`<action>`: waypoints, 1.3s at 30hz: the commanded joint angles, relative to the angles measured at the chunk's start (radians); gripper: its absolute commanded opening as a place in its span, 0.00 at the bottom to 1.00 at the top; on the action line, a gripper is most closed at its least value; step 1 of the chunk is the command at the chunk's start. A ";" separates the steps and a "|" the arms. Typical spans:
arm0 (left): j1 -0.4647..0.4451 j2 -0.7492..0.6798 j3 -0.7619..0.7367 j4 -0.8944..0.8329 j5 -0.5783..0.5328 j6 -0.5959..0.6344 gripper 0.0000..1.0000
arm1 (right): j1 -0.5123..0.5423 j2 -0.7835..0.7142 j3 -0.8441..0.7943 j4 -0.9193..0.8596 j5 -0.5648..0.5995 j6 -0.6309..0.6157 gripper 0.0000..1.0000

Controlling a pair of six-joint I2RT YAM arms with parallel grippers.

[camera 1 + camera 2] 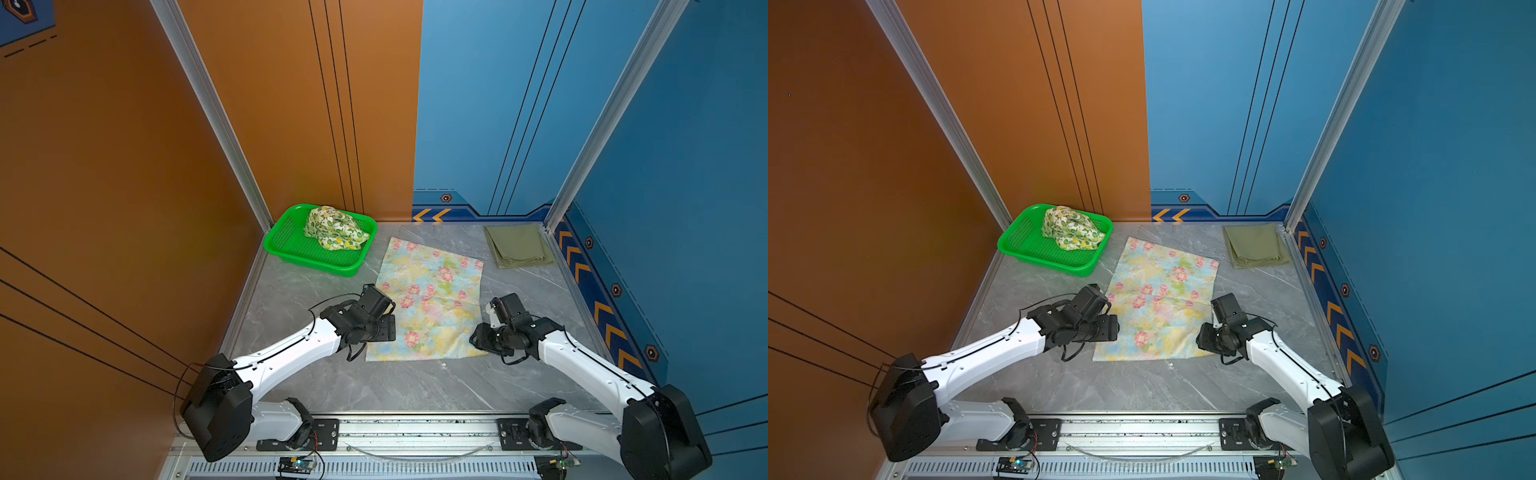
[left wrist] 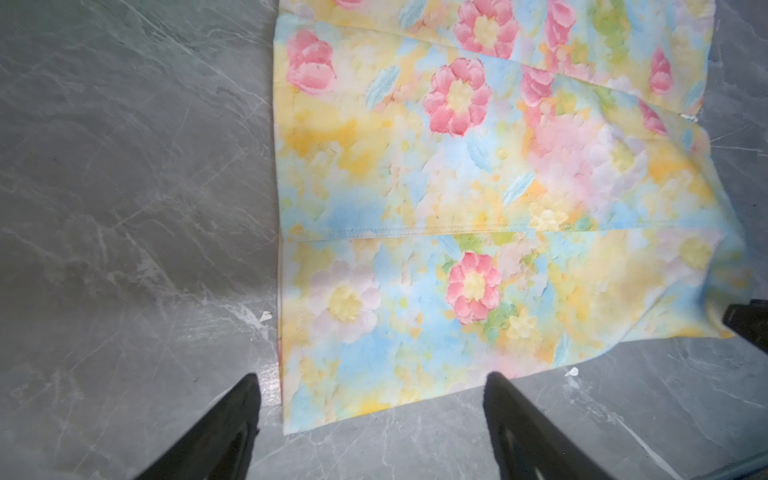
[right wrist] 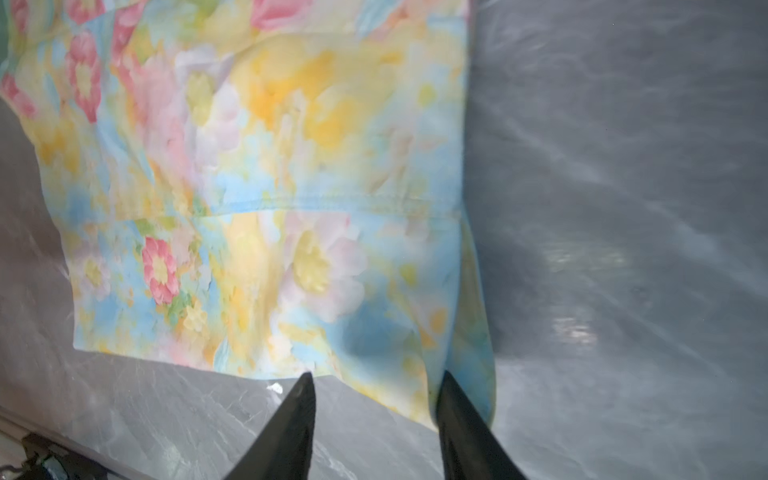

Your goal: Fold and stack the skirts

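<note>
Floral skirt creased; left end effector spread; right end effector blurred, grip unclear.

Orange wall panels w/ thin black lines on left & back-left, blue wall panels back-right & right. Silver aluminium corner posts. Grey marble-look surface, evenly lit. Dark-blue base strip w/ orange chevrons along right edge.

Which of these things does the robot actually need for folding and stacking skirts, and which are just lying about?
For the job: flowered pastel skirt, spread flat; olive-green skirt, already folded; lemon-print skirt, bunched in the green basket.

Just lying about: the green basket itself; a small white scrap on the table.
</note>
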 commanded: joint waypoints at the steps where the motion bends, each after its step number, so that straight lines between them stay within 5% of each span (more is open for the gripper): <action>1: 0.056 0.005 0.018 -0.002 0.048 0.035 0.85 | 0.137 -0.068 -0.026 0.008 0.014 0.110 0.46; 5: 0.104 0.005 0.015 -0.006 0.056 0.050 0.85 | 0.242 -0.094 0.018 -0.044 0.061 0.109 0.61; 11: 0.069 0.024 0.007 -0.007 0.042 0.043 0.85 | 0.038 -0.092 0.116 -0.064 0.082 0.029 0.78; 19: -0.067 0.145 -0.006 0.005 -0.005 -0.002 0.85 | -0.213 0.134 0.222 0.119 0.003 0.009 0.76; 30: -0.142 0.292 -0.021 0.016 0.002 -0.003 0.91 | -0.197 0.315 0.259 0.255 -0.056 0.023 0.66; 39: -0.026 0.189 -0.131 0.016 0.026 0.014 0.91 | -0.085 0.465 0.343 0.313 -0.058 0.040 0.61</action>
